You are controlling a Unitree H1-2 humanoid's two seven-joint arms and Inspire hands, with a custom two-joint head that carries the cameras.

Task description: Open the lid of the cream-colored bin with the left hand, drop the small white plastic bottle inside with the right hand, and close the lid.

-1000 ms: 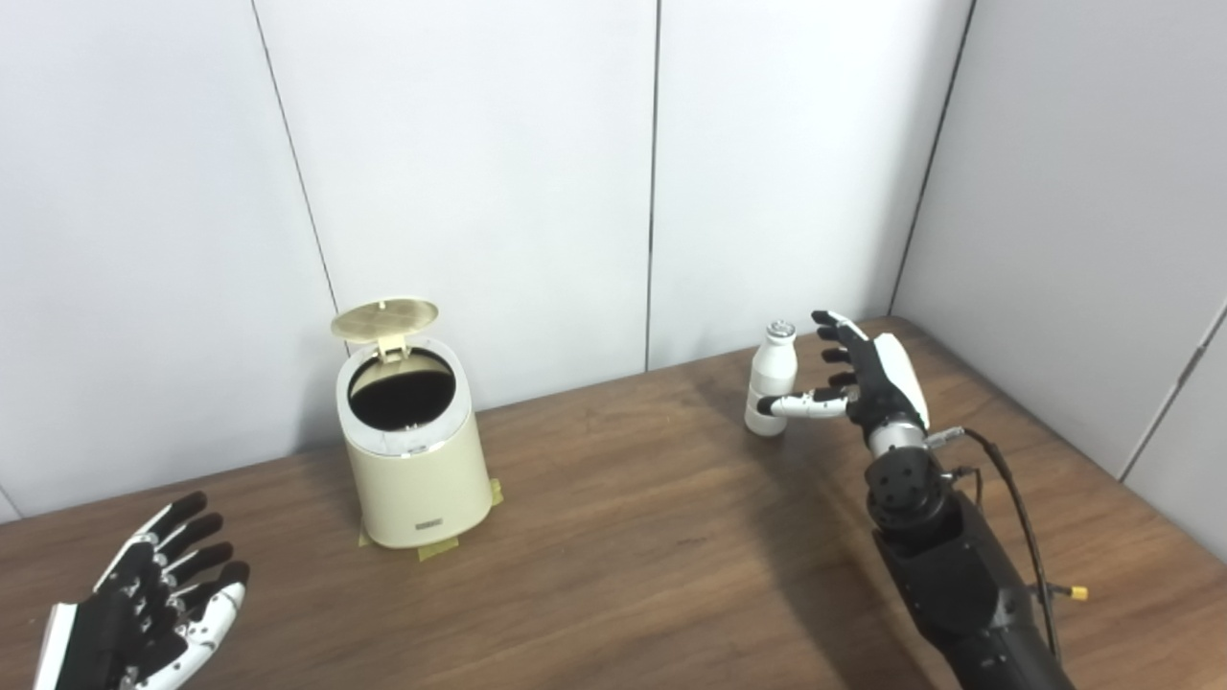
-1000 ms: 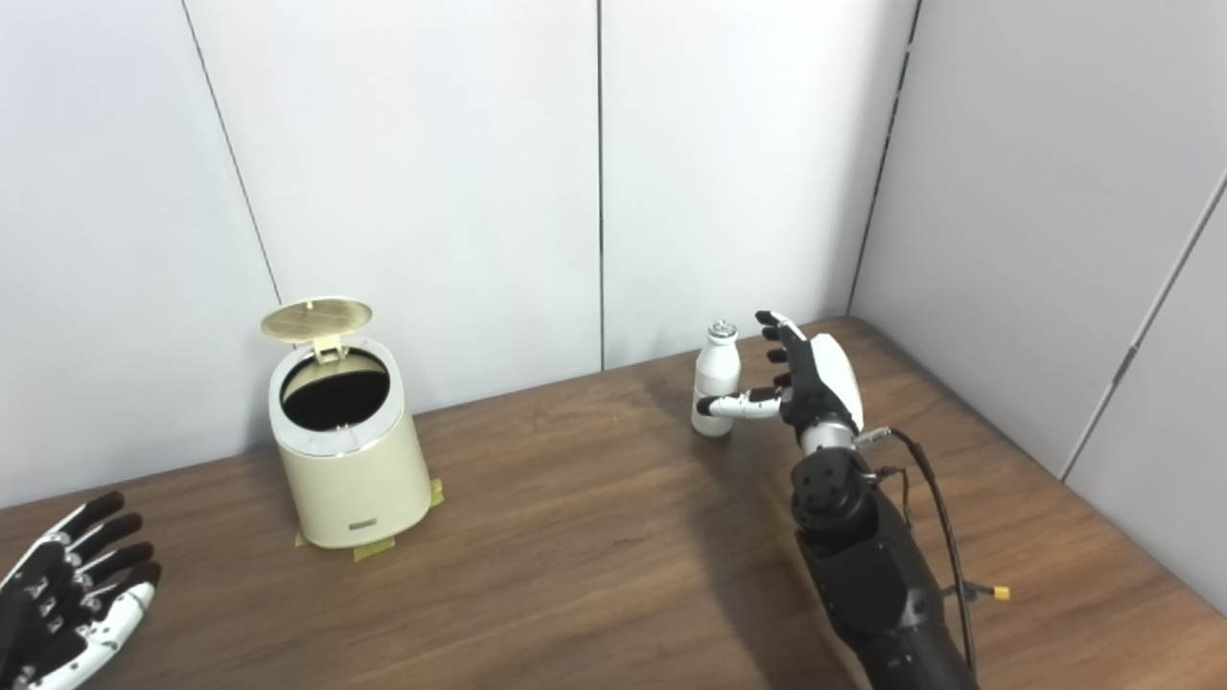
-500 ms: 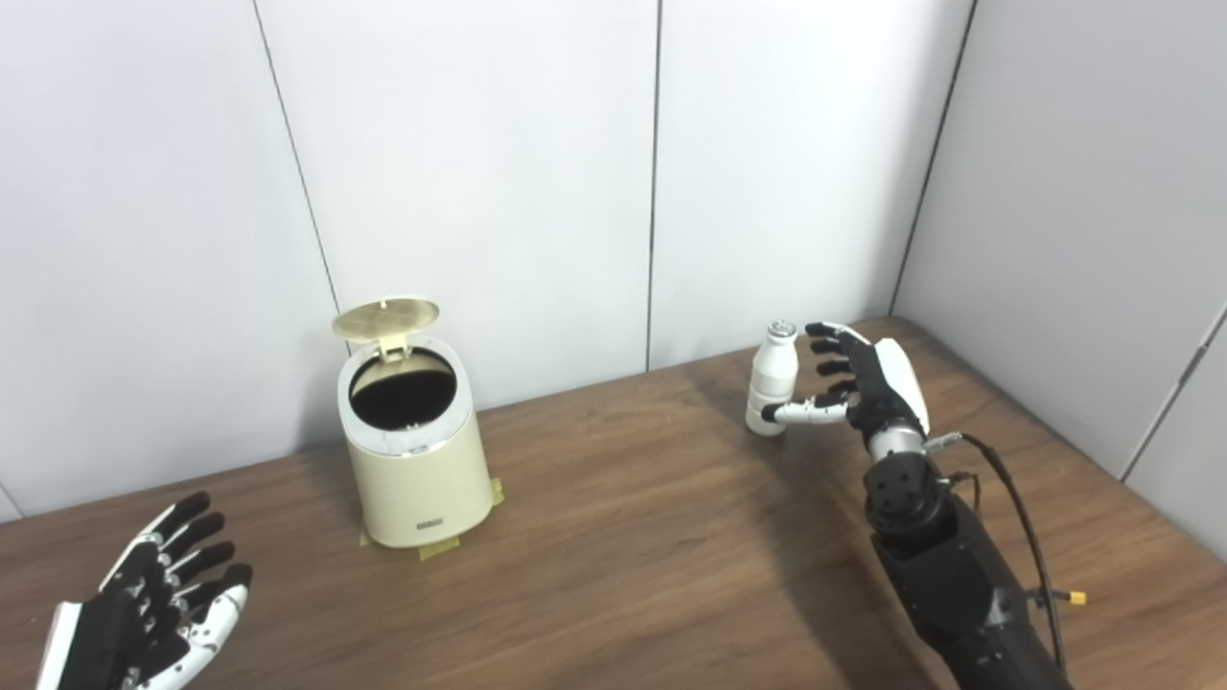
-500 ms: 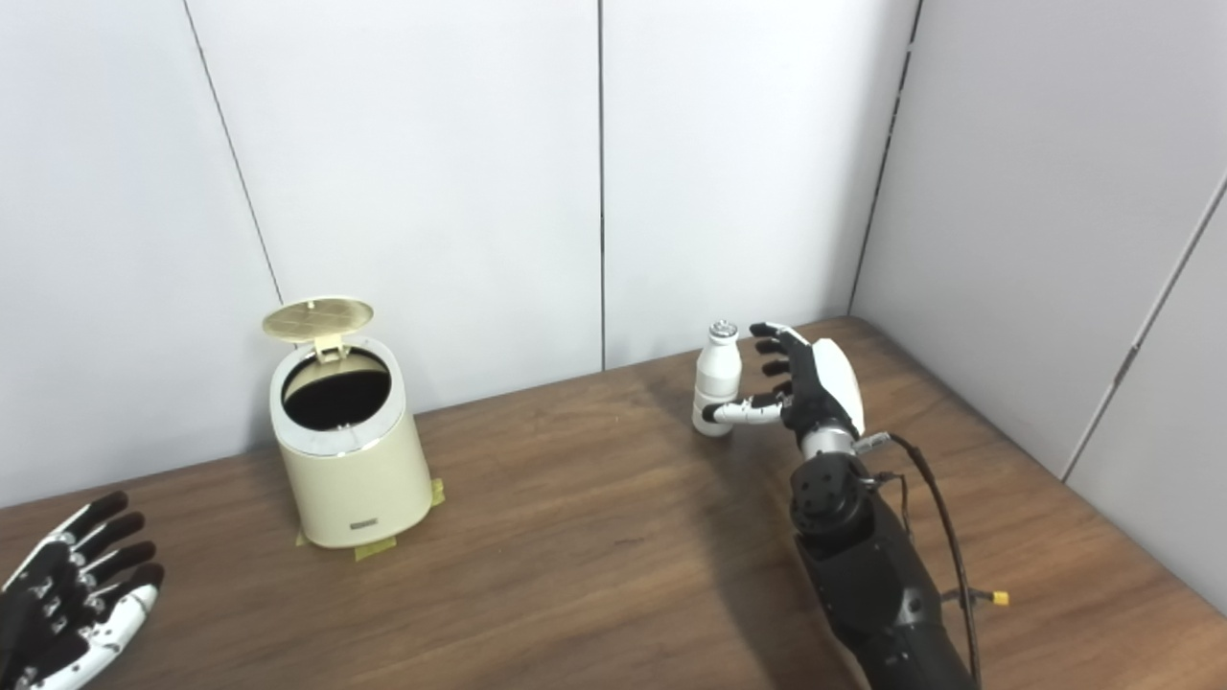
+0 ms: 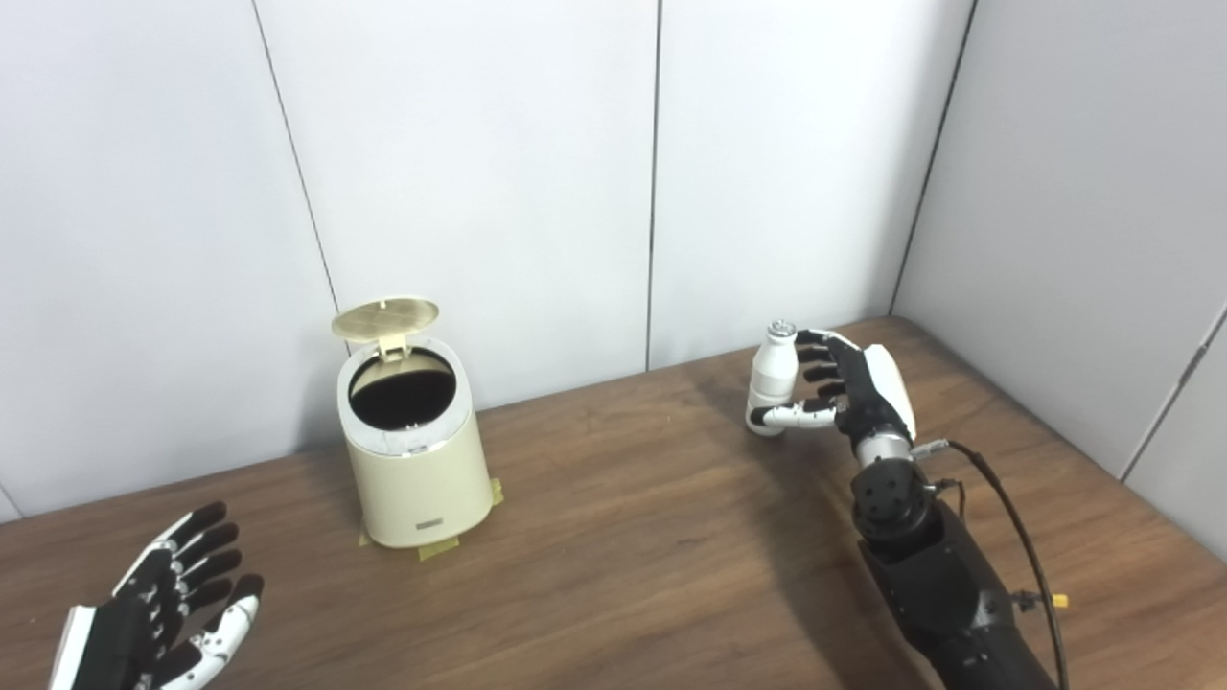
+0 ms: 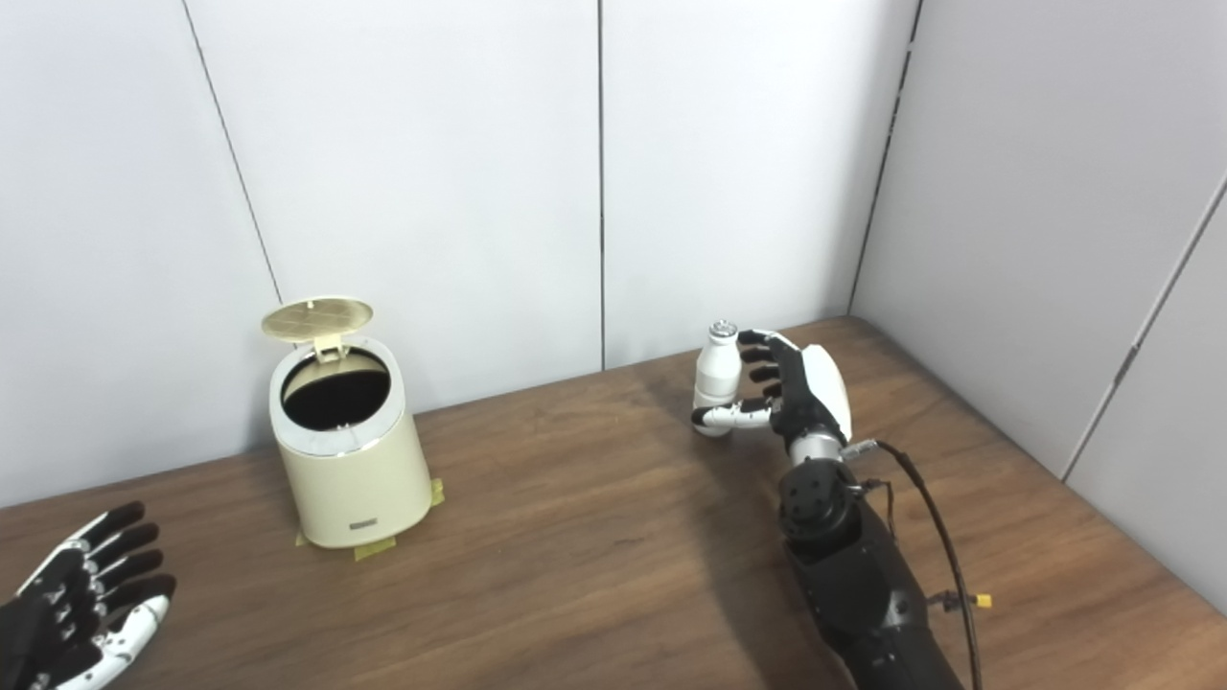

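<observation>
Bottle (image 5: 772, 378) stood upright on table (image 5: 613, 537), R hand (image 5: 848, 388) fingers curled around it, thumb across its base. L hand (image 5: 163, 613) spread, empty. Bin (image 5: 417, 450) lid (image 5: 384, 319) up.

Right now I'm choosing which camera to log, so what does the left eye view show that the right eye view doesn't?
Only the left eye view: the white back of the left hand. Only the right eye view: a wider stretch of the side wall; its frame edge crops the left hand. Both: the bin with its lid up, and the right hand curled around the standing bottle; whether it grips yet is unclear.
</observation>
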